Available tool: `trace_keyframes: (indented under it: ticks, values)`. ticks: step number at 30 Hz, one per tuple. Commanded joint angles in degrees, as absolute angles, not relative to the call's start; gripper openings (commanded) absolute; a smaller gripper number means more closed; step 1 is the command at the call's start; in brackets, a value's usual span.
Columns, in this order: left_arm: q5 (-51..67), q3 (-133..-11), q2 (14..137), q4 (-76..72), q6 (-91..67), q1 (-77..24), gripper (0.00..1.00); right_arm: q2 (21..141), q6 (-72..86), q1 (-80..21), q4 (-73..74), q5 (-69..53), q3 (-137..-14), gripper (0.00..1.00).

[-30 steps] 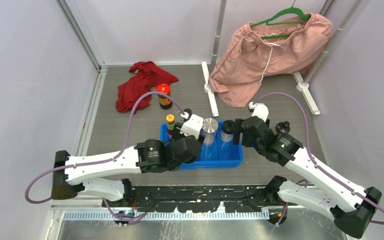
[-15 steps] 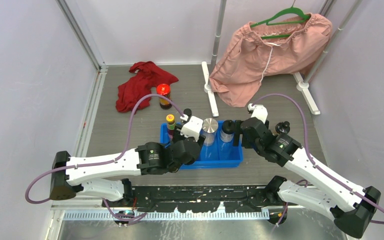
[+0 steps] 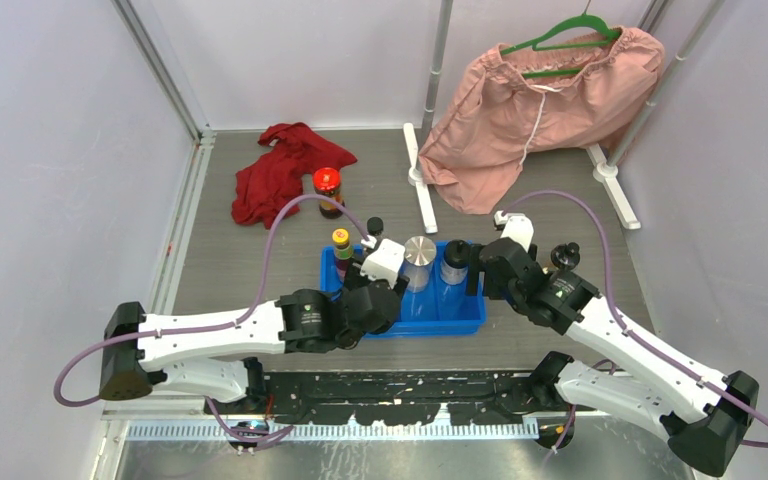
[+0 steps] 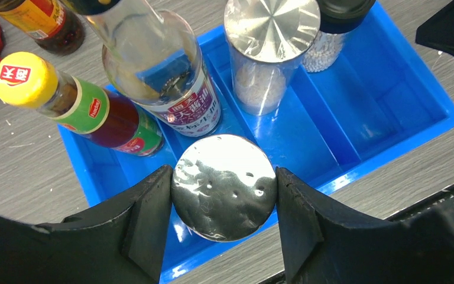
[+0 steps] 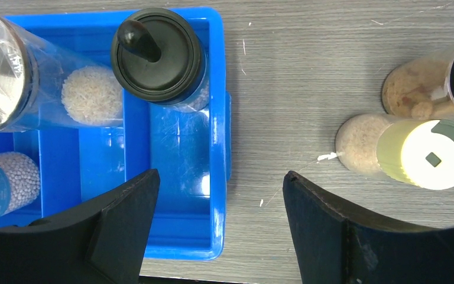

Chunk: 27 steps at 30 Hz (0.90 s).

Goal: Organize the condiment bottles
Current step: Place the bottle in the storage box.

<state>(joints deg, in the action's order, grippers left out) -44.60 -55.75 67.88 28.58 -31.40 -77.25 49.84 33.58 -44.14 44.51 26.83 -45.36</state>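
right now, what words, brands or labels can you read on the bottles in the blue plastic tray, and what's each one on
"Haday": red oval on the green neck label of the yellow-capped dark sauce bottle.
Red badge on its yellow cap: Chinese characters, too blurred.
Purple Chinese characters on the white label of the clear glass bottle: not legible.
Blue label on the clear jar of white beads: too small.

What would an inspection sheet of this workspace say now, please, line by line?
Surface: grey table.
Job's things: several bottles stand in the blue tray; red-cap bottle and pale-lid jar are outside it.
Clutter: red cloth; pink garment on a hanger.
Grippers: left gripper shut on the dented-lid jar over the tray; right gripper open, empty.
Cables: purple cables arch above the table.
Surroundings: white walls, metal poles.
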Motion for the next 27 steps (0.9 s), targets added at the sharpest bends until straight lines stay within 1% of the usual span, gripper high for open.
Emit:
trace_keyframes:
  ticks: [1, 27]
  values:
    - [-47.95, -54.95, 67.05, 22.23, -32.79, -77.52, 0.57, 48.92, 34.58, -43.95, 42.54, 26.81, -44.95, 0.82]
    - [-48.05, -50.99, 67.02, 18.61, -34.74, -77.56, 0.57, 49.39, 34.72, -43.96, 41.49, 26.36, -43.66, 0.82]
